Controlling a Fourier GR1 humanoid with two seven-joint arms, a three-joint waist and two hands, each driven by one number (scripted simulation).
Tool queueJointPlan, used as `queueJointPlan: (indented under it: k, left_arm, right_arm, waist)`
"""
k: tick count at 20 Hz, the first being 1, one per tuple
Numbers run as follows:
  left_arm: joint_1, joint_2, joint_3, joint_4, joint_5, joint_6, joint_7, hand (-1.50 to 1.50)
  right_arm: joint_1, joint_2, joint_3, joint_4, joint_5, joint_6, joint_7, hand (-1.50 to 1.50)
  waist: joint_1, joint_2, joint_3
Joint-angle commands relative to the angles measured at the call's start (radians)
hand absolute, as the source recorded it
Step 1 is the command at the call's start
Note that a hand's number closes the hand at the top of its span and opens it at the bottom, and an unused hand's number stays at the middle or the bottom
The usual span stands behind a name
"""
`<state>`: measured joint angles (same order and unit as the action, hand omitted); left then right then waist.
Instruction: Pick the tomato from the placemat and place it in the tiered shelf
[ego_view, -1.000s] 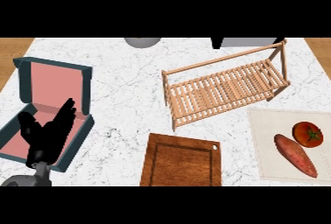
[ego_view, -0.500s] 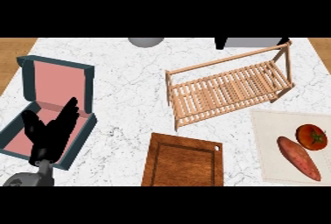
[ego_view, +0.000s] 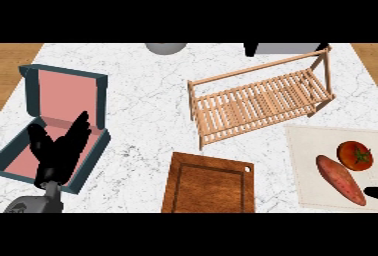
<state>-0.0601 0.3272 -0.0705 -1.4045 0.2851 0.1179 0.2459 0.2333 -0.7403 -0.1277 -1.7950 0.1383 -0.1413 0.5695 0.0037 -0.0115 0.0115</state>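
tomato (ego_view: 355, 155) on placemat (ego_view: 317, 145), right edge | tiered shelf (ego_view: 258, 102) beside | left robot hand (ego_view: 63, 147) fingers spread, holding nothing

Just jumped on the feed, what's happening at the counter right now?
Nothing is being held yet. The tomato lies on the placemat at the right, next to a sweet potato, untouched. The tiered shelf stands just above the mat with nothing on it. The left robot hand is open, fingers up, over a teal box at the left. At most a dark tip shows at the right edge.
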Motion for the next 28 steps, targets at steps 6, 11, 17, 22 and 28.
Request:
queueJointPlan:
  k: [6, 11, 17, 22, 28]
  left_arm:
    - [0.039, -0.040, -0.003, 0.050, -0.030, -0.002, 0.011, 0.00]
    - [-0.021, -0.067, 0.001, 0.103, -0.069, 0.010, -0.007, 0.00]
    - [0.043, -0.033, 0.041, 0.027, -0.013, -0.058, 0.027, 0.00]
    - [-0.001, -0.079, 0.015, 0.038, -0.068, 0.004, 0.067, 0.00]
    - [-0.011, -0.087, 0.047, 0.070, -0.063, -0.025, 0.042, 0.00]
  right_arm:
    - [-0.078, 0.066, 0.055, 0.007, 0.162, -0.019, 0.125, -1.50]
    - [-0.086, 0.121, 0.066, 0.083, 0.208, -0.018, 0.074, -1.50]
    - [-0.160, 0.190, 0.092, 0.266, 0.308, -0.083, 0.027, -1.50]
    - [-0.151, 0.136, 0.022, 0.267, 0.289, -0.016, 0.026, -1.50]
    - [-0.213, 0.215, 0.029, 0.381, 0.361, -0.112, -0.080, -1.50]
  waist:
    - [-0.001, 0.012, -0.012]
    - [-0.007, 0.013, -0.012]
    - [0.005, 0.013, -0.011]
    - [-0.009, 0.012, -0.011]
    - [-0.005, 0.013, -0.011]
